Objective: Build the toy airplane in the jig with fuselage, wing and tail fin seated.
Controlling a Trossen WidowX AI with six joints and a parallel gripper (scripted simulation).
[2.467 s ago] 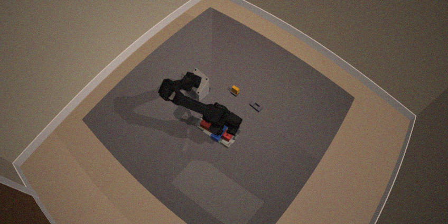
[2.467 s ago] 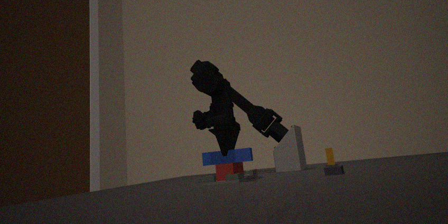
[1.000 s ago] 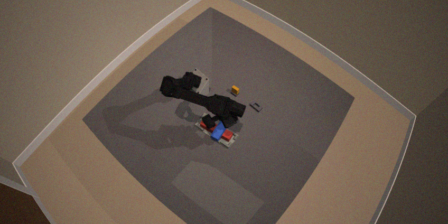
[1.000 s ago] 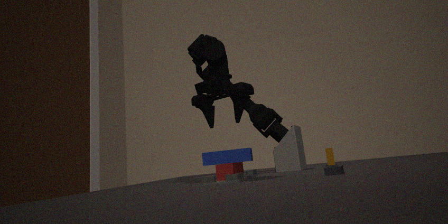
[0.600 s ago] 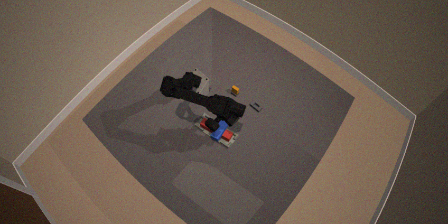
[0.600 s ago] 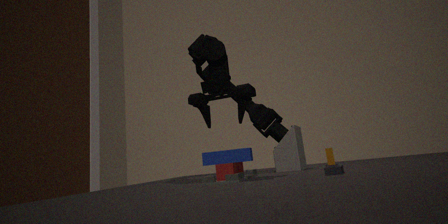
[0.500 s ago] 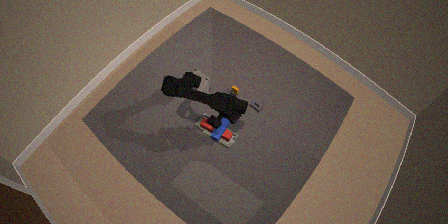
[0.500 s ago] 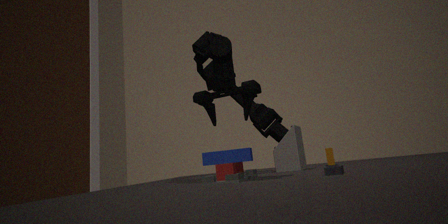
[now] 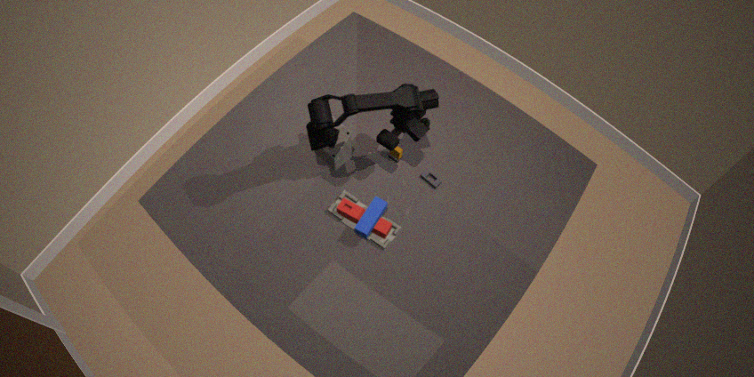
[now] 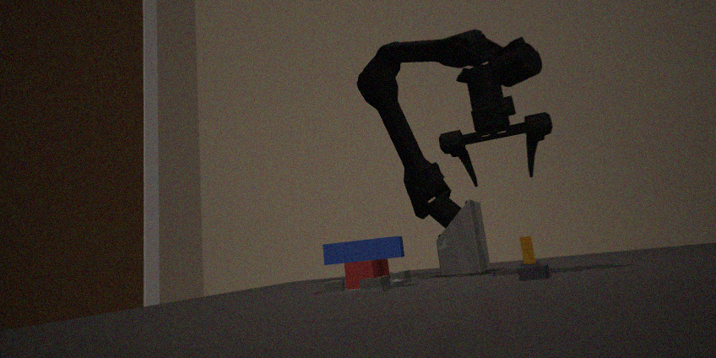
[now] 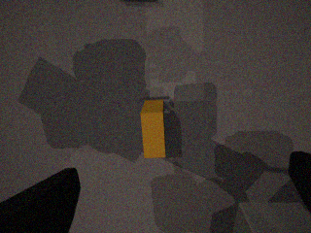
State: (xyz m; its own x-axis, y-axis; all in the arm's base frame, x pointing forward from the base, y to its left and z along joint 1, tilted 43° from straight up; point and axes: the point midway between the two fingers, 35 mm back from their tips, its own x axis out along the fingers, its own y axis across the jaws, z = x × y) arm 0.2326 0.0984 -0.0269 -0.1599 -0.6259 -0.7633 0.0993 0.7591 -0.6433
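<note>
The red fuselage (image 9: 383,227) (image 10: 354,276) lies in the pale grey cradle (image 9: 384,244) (image 10: 374,282). The blue wing (image 9: 371,217) (image 10: 362,250) lies across the top of the fuselage. A dark socket (image 9: 347,205) shows open near one fuselage end. The yellow tail fin (image 9: 396,152) (image 10: 527,250) (image 11: 154,136) stands upright away from the cradle, near the arm's base. My gripper (image 10: 503,181) (image 11: 185,171) is open and empty, pointing down, above and a little to the side of the fin. The fin's tab is hidden.
A small dark grey holder (image 9: 430,180) with an empty slot sits near the fin; in the exterior view a dark block (image 10: 533,272) shows at the fin's foot. The arm's grey base (image 9: 342,153) (image 10: 462,243) stands between the fin and the cradle in the exterior view.
</note>
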